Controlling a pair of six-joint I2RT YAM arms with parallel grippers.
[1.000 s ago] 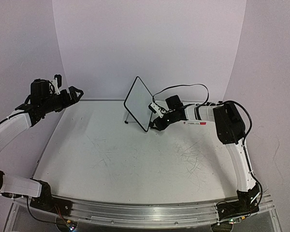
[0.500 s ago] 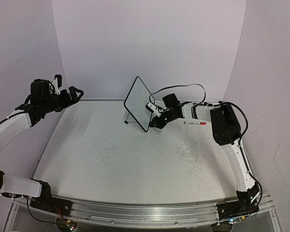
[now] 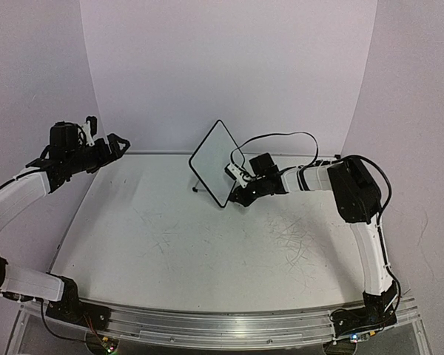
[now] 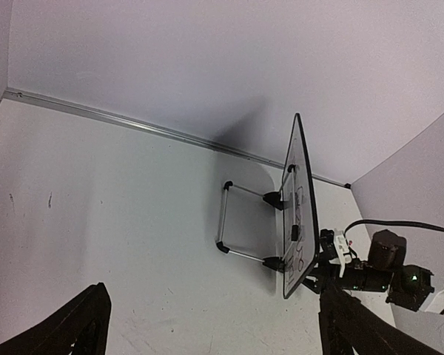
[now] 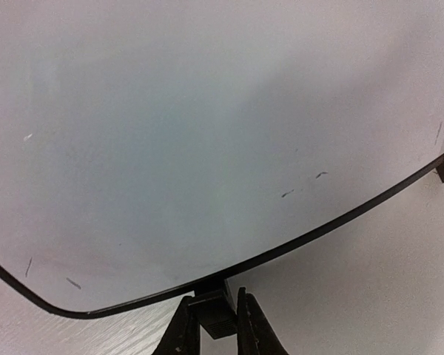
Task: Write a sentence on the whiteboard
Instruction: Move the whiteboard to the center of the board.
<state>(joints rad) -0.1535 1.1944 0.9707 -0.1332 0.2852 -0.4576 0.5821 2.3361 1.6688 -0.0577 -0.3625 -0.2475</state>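
Note:
The whiteboard [image 3: 213, 161] stands tilted on its metal stand [image 4: 223, 219] at the back middle of the table. My right gripper [image 3: 234, 197] is at its lower edge, shut on a small black foot [image 5: 213, 307] of the frame. Most of the right wrist view is the glossy white face [image 5: 207, 133], bare apart from a few tiny marks. From the left wrist the board [image 4: 299, 194] is nearly edge-on, and shows only thin dark strokes I cannot read. My left gripper [image 3: 116, 143] hangs open, raised at the far left with nothing in it [image 4: 213, 296].
A black cable [image 3: 281, 136] loops above the right arm beside the board. The grey table [image 3: 207, 244] is scuffed, with a metal strip [image 4: 133, 126] along its back edge and pale walls close behind and at both sides.
My right gripper is still at the board's lower edge, shut on its foot. The board has turned slightly. The left arm has barely moved.

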